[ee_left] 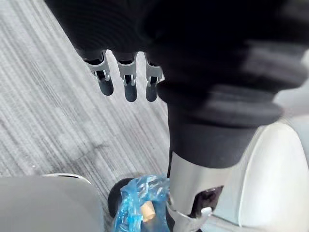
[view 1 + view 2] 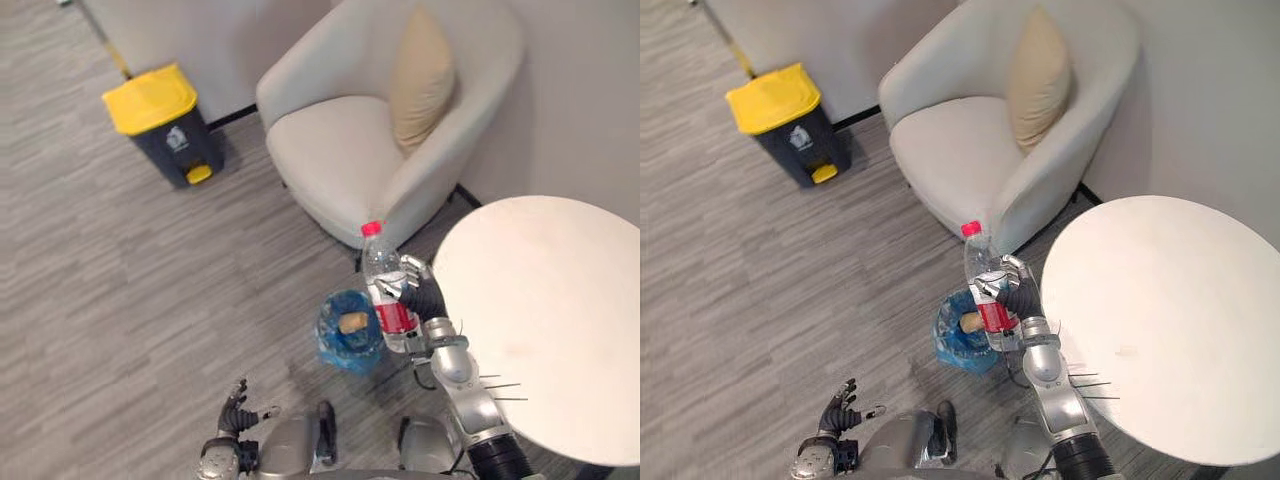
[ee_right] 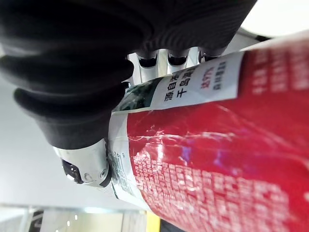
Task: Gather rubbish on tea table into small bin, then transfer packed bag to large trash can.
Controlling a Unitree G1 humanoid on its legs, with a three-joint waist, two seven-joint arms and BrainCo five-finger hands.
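Right wrist view: the right hand (image 3: pixel 67 106) is seen closed round a clear plastic bottle with a red label (image 3: pixel 217 159), the silver fingers (image 3: pixel 147 60) being wrapped over one side of the label and the thumb pressed against the other. In the eye views the bottle is held upright, its red cap (image 2: pixel 372 228) uppermost, and it is gripped about the labelled middle.

The lower end of the bottle is seen against the rim of a small bin lined with a blue plastic bag (image 2: pixel 340 355), on the side nearest the round white counter (image 2: pixel 560 330). How high the bottle is held above the bin cannot be told. A tan piece of rubbish (image 2: pixel 352 322) is seen lying inside the blue bag. The bin is stood on the grey striped floor (image 2: pixel 120 300), just beside the edge of the counter.

The left hand (image 2: pixel 236 408) is held low on the robot's left side, well apart from the bin, with its fingers straight and spread and nothing held in them.

Beyond the bin a cream upholstered armchair (image 2: pixel 340 150) is placed, with a tan cushion (image 2: pixel 422 80) propped upright against its back. Farther to the left, against the wall, a large dark grey trash can with a yellow lid (image 2: pixel 165 125) is stood, its lid shut.
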